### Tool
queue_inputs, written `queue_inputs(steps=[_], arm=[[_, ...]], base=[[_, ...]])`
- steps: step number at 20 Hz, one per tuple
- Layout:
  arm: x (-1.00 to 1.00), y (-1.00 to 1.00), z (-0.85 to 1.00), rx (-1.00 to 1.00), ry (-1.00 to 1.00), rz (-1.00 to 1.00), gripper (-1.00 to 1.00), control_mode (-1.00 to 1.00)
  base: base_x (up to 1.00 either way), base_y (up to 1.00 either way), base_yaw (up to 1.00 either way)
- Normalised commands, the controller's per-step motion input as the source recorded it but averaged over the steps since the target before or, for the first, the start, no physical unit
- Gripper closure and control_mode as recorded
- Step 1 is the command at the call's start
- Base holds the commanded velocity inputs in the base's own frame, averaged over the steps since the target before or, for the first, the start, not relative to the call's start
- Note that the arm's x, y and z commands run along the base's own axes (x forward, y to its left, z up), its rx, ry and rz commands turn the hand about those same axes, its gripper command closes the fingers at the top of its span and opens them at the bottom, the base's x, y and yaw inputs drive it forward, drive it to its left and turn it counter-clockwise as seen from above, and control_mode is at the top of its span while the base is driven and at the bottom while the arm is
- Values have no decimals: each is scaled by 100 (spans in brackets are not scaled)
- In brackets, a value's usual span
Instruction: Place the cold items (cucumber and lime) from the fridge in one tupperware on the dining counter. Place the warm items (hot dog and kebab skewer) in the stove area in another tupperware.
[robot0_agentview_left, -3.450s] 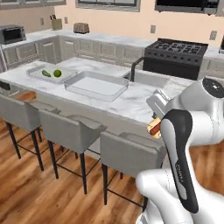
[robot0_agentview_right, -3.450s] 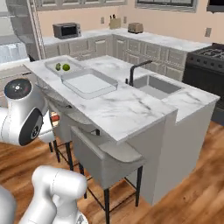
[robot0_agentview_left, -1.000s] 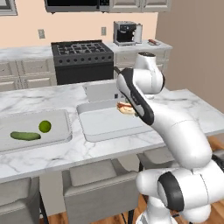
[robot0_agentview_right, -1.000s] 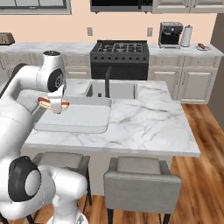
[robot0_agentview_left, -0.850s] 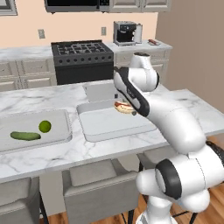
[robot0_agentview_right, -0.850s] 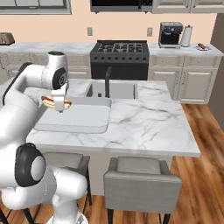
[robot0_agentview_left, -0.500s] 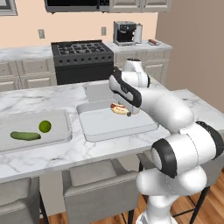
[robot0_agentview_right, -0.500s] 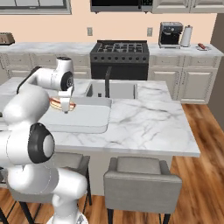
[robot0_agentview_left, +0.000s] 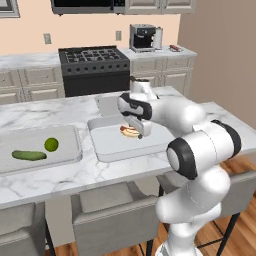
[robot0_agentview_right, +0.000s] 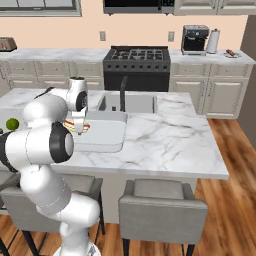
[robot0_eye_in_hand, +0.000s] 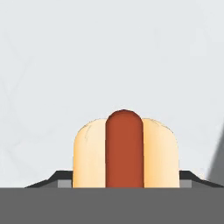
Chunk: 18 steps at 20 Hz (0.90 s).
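On the marble dining surface (robot0_agentview_left: 75, 175), two pale tupperwares sit side by side near the sink. In the tupperware (robot0_agentview_left: 115, 147) nearer the sink, the claw (robot0_agentview_left: 134, 131) grips the hot dog (robot0_agentview_left: 129, 132) low over the tray floor, its tips clamped on the bun's sides. In the other tupperware (robot0_agentview_left: 70, 152), away from the sink, lie the cucumber (robot0_agentview_left: 29, 155) and the lime (robot0_agentview_left: 51, 144), close together but apart.
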Motion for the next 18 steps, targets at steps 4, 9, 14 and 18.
queue_inputs(steps=[4, 9, 14, 18], arm=[[35, 15, -52, -5, 4, 0, 100, -100], [25, 20, -47, -5, 2, 0, 100, -100], [0, 6, -16, 0, -2, -2, -100, -100], [-31, 0, 8, 0, -1, -9, -100, -100]], base=[[0, 0, 0], [0, 0, 0], [0, 0, 0], [0, 0, 0]])
